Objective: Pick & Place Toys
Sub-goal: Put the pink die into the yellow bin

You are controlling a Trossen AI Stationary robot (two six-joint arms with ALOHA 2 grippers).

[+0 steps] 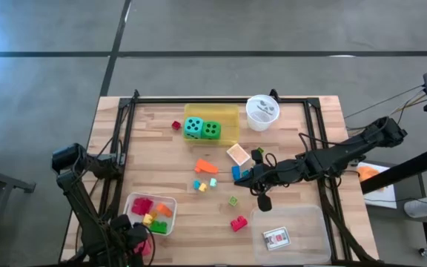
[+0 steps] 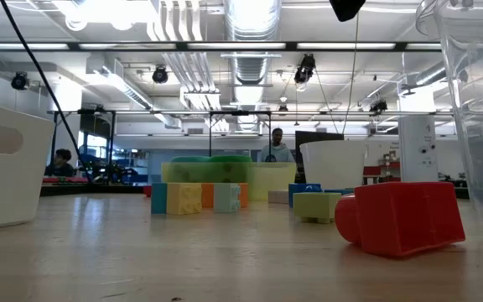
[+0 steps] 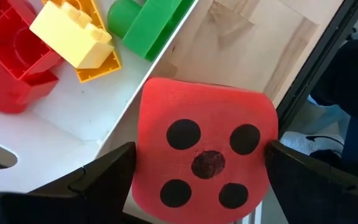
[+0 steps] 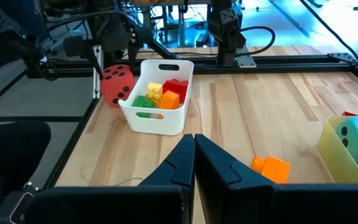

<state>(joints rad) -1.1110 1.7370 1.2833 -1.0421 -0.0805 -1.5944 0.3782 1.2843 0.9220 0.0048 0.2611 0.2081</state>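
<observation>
Red die (image 3: 205,158) is sitting between the fingers (image 3: 101,174) of the left tool (image 3: 201,180), which is gripping it on both sides, just beside the white tray (image 1: 170,215) at that tray's outer corner near the surface (image 1: 302,133) edge. Red, yellow, orange and green blocks (image 3: 79,37) are lying inside the white tray. The right tool (image 4: 194,152) is hanging with fingers pressed together, well apart from the white tray, over the middle of the surface, near an orange block (image 4: 270,168).
</observation>
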